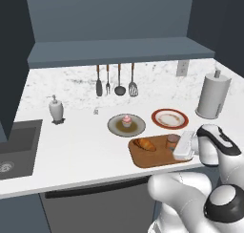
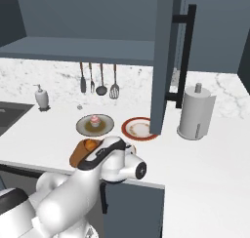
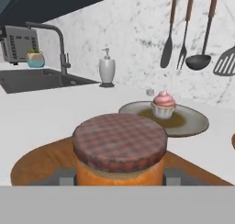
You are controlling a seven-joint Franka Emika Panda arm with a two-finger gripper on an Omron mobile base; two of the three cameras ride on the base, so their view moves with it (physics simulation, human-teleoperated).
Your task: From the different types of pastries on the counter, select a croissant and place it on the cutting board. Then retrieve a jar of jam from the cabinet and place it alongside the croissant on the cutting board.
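I am on the last step: setting the jar of jam (image 3: 120,149) down on the cutting board (image 1: 155,156) beside the croissant (image 1: 145,144), which already lies on the board's left part. My gripper (image 1: 179,146) is clenched on the jar, a finger on either side of its orange body just under the checked reddish lid. In the hand view the jar sits low over the brown board; whether its base is touching the wood I cannot tell. My next move, as I judge it, is to make sure the jar stands flat, then let go and lift straight up so I don't tip it.

The hand view shows the grip itself and the pink cupcake (image 3: 164,104) on its plate beyond. The left base view shows the croissant and jar near each other on the board. In the right base view my own arm hides most of the board, with the open cabinet door (image 2: 166,61) hanging over the table (image 2: 210,159).
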